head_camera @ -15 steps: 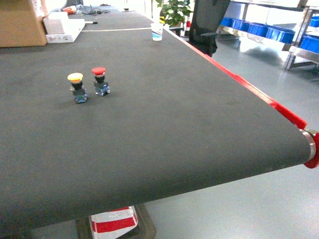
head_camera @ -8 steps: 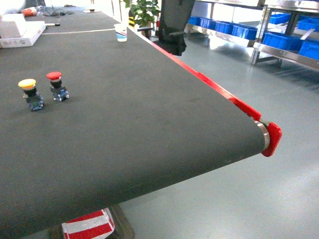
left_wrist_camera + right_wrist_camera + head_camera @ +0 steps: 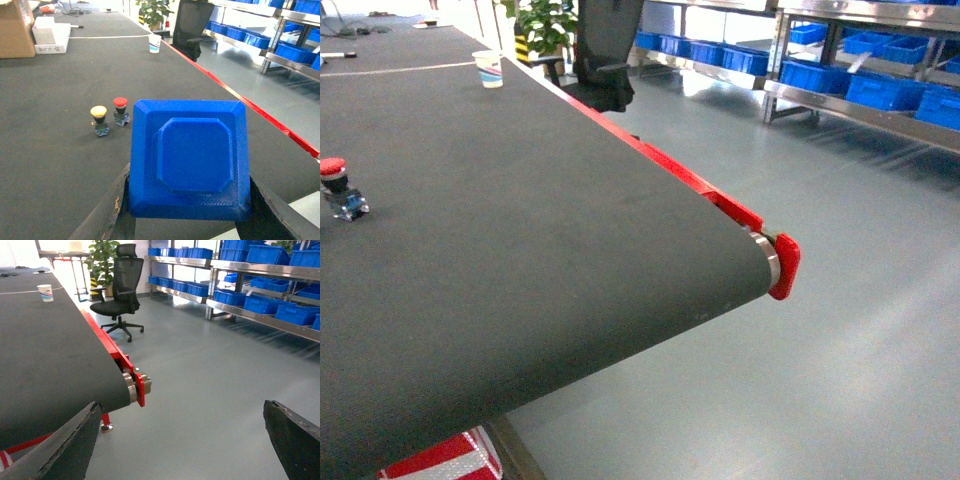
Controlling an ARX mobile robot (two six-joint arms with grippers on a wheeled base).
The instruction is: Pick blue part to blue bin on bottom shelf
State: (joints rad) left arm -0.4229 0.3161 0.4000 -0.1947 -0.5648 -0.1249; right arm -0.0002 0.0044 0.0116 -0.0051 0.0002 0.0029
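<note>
Blue part [image 3: 189, 159], square with a raised octagonal face: clamped between the fingers [image 3: 107, 212] of the left gripper [image 3: 190, 220], above the dark conveyor belt [image 3: 50, 150] and near a yellow push button [image 3: 99, 119] and a red push button [image 3: 120, 110]. Right gripper [image 3: 185, 445]: spread wide with nothing between its fingers, over grey floor [image 3: 210, 375] beside the belt's red end cap [image 3: 141, 389]. Blue bins [image 3: 880, 88]: ranged on steel shelving [image 3: 860, 110] well apart across the floor; office chair [image 3: 120, 295] and paper cup [image 3: 489, 68] also present

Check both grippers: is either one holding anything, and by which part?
The left gripper holds the blue part, clamped by its lower side edges between the fingers. The right gripper is open and holds nothing.
</note>
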